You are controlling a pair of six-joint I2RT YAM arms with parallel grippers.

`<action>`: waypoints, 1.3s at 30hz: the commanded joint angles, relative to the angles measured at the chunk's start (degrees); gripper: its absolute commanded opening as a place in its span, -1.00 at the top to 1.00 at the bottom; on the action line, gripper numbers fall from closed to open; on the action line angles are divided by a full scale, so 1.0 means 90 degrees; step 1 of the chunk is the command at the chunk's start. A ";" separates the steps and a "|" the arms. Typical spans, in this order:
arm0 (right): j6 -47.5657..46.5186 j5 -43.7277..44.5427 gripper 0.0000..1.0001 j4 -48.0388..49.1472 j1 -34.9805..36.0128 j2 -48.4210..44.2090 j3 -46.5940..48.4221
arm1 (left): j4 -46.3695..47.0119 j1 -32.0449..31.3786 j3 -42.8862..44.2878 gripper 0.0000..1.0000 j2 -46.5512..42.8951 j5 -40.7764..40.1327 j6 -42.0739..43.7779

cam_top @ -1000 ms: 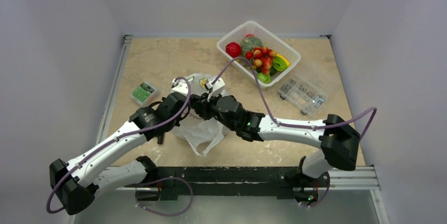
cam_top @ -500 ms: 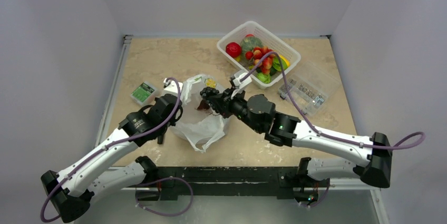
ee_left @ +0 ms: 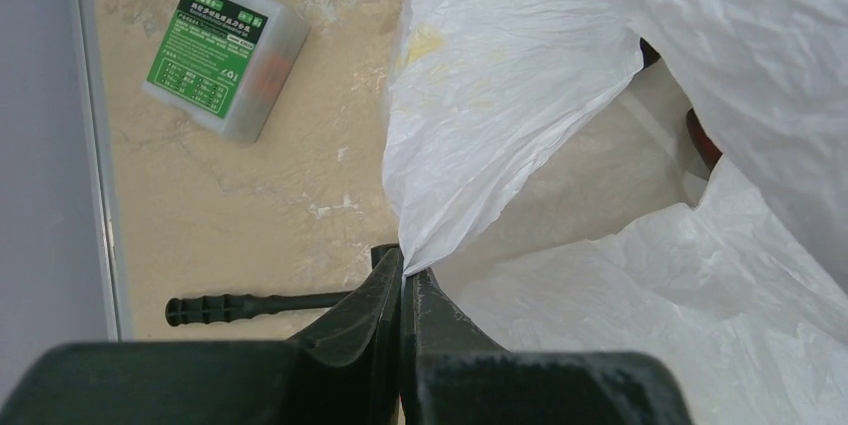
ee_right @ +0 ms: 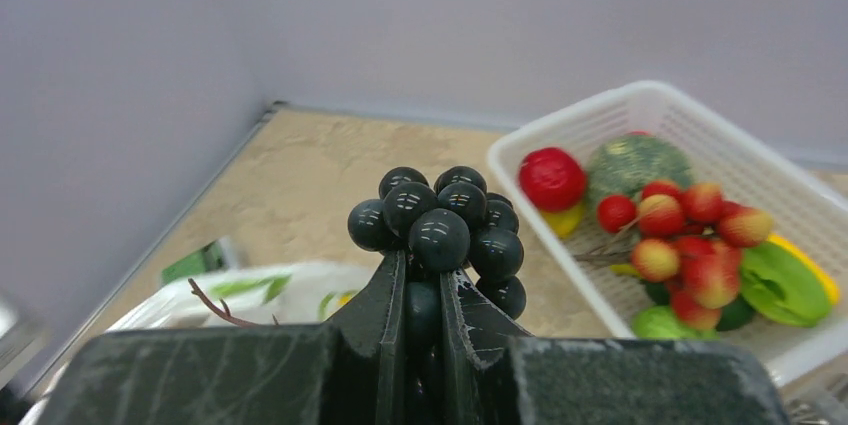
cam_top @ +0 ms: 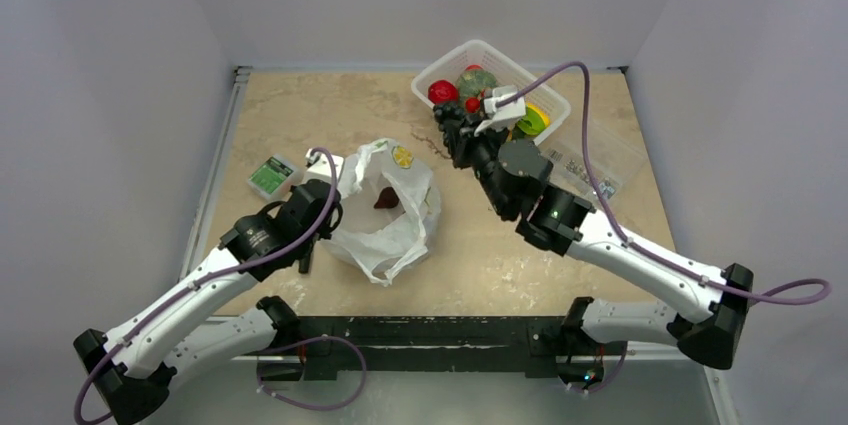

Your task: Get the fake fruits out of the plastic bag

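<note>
The white plastic bag (cam_top: 385, 235) lies open at the table's middle, with a dark red fruit (cam_top: 386, 199) inside. My left gripper (ee_left: 404, 273) is shut on the bag's rim (ee_left: 480, 135) and holds it up. My right gripper (ee_right: 421, 270) is shut on the dark grape bunch (ee_right: 440, 225) and holds it in the air near the white basket (cam_top: 545, 95); in the top view the bunch (cam_top: 447, 121) is just left of the basket. The round red fruit (cam_top: 442, 93) and the red-and-yellow berry bunch (ee_right: 690, 235) lie in the basket.
A green-labelled small box (cam_top: 271, 175) sits left of the bag. A clear lidded box (cam_top: 590, 167) stands right of the basket. A green squash (ee_right: 640, 163) and flat yellow and green pieces (ee_right: 790, 280) lie in the basket. A black tool (ee_left: 250, 303) lies on the table.
My right gripper has lifted the grape bunch out of the bag and carried it back-right toward the basket. The bag has opened wider, showing a dark red fruit. The left gripper keeps its hold.
</note>
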 commanded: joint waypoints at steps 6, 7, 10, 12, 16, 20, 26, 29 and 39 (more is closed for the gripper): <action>-0.0042 0.0365 1.00 -0.0137 -0.2000 0.1570 0.1673 | 0.0056 0.0073 0.0002 1.00 -0.0193 -0.0288 -0.0026; 0.0037 0.0337 1.00 -0.0233 -0.2245 0.1743 0.1789 | 0.0053 0.0069 0.0001 1.00 -0.0213 -0.0294 -0.0020; 0.0347 -0.0224 1.00 -0.0627 -0.3066 0.2261 0.2260 | 0.0054 0.0087 -0.0016 1.00 -0.0290 -0.0328 -0.0024; 0.0684 -0.0695 1.00 -0.1360 -0.3637 0.2691 0.2773 | 0.0068 0.0093 -0.0035 1.00 -0.0340 -0.0346 -0.0027; 0.0945 -0.1679 1.00 -0.1953 -0.4542 0.3389 0.3341 | 0.0096 0.0112 -0.0037 1.00 -0.0342 -0.0336 0.0014; 0.1123 -0.2709 1.00 -0.2202 -0.5152 0.3988 0.3690 | 0.0124 0.0137 -0.0029 1.00 -0.0240 -0.0270 0.0062; 0.1166 -0.3062 0.67 -0.2297 -0.5543 0.4712 0.3983 | 0.0124 0.0147 0.0030 1.00 -0.0007 -0.0147 0.0123; 0.1214 -0.3449 0.60 -0.2451 -0.5598 0.5021 0.4189 | 0.0119 0.0151 0.0049 1.00 0.0058 -0.0131 0.0127; 0.1074 -0.3445 -0.45 -0.2733 -0.5566 0.4904 0.4159 | 0.0117 0.0176 0.0054 1.00 0.0078 -0.0118 0.0131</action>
